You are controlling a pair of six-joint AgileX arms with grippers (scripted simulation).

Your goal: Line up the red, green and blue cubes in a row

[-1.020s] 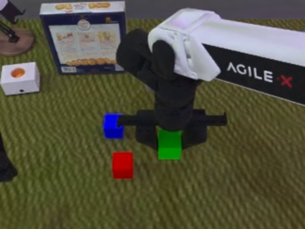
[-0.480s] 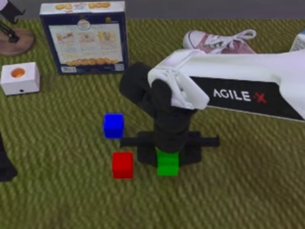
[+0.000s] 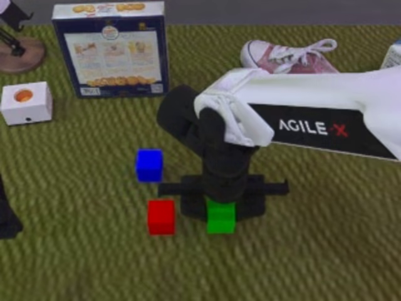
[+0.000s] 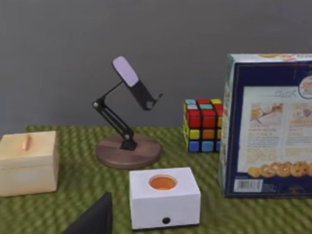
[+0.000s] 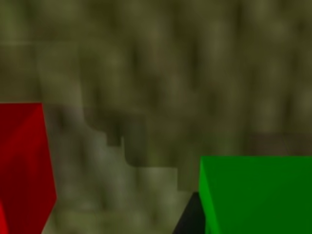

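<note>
My right gripper (image 3: 221,204) reaches down near the table's front middle, shut on the green cube (image 3: 220,217), which is low over the mat or on it. The red cube (image 3: 161,217) rests just to its left, level with it and a gap apart. Behind the red one and slightly left lies the blue cube (image 3: 149,165). The right wrist view shows the green cube (image 5: 258,195) with a dark finger (image 5: 191,220) against its side, and the red cube (image 5: 22,165) across the gap. My left gripper (image 3: 5,219) stays parked at the left edge, open.
A biscuit box (image 3: 109,49) stands at the back left, with a white box with an orange circle (image 3: 25,103) and a phone stand (image 3: 19,50) further left. A pink shoe (image 3: 288,55) lies at the back right. A puzzle cube (image 4: 204,126) and a wooden box (image 4: 27,163) appear in the left wrist view.
The right arm came forward and down with the green cube, from beside the blue cube to level with the red one. In the last half second it barely moved.
</note>
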